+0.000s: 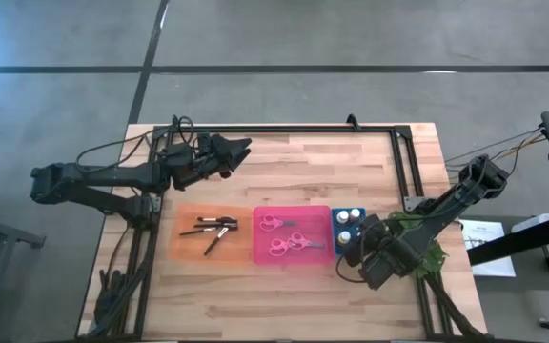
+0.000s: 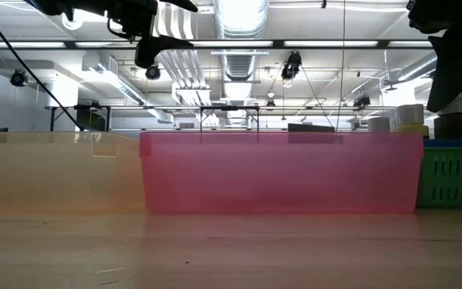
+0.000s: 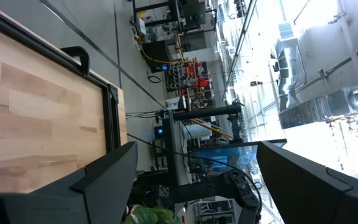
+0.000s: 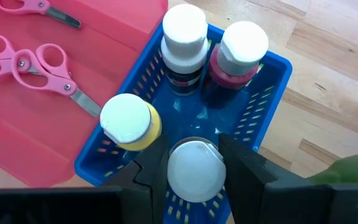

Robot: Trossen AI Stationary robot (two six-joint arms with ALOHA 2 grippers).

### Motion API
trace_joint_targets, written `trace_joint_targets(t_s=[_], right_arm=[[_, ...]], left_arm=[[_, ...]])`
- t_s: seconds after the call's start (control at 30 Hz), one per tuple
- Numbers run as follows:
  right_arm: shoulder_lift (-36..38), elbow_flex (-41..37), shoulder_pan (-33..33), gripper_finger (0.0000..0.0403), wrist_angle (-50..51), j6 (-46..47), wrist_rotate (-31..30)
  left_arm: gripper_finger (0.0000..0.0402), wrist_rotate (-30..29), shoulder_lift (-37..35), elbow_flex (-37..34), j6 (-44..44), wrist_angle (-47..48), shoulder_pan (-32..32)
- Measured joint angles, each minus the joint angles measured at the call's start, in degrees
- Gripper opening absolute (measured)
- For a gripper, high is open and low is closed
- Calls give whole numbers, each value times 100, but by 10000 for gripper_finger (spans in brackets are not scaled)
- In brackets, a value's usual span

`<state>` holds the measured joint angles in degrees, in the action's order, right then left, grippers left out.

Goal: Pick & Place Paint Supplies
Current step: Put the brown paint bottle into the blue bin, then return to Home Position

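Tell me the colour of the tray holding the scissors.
Pink; the tray with three scissors shows best in the high view.

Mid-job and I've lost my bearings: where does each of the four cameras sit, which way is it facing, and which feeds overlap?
High: above the wooden table, looking straight down; both dark arms show, the open left end effector raised at the far edge.
Low: at tabletop height, looking level at the translucent pink plastic tray; arm parts hang at the top.
Left wrist: looks past its spread fingers to the room.
Right wrist: looks down into the blue slotted basket; right end effector shut on a white-capped paint bottle.
Shared: high and right wrist both show the pink-handled scissors.
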<state>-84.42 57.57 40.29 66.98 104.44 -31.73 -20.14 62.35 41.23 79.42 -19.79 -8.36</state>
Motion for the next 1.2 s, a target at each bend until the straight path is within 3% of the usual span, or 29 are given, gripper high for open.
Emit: trace_joint_targets(t_s=[0.13, 0.27, 0.4, 0.8, 1.2], right_arm=[[0, -1, 0, 113, 3, -6, -3], [0, -1, 0, 153, 11, 11, -15], [0, -1, 0, 163, 13, 14, -47], [103, 1, 0, 112, 10, -2, -270], [274, 3, -4, 111, 54, -54, -307]], left_arm=[[336, 0, 0, 0, -13, 0, 0], [336, 0, 0, 0, -13, 0, 0], [336, 0, 0, 0, -13, 0, -4], [336, 0, 0, 0, -11, 2, -4], [336, 1, 1, -1, -13, 2, -4]])
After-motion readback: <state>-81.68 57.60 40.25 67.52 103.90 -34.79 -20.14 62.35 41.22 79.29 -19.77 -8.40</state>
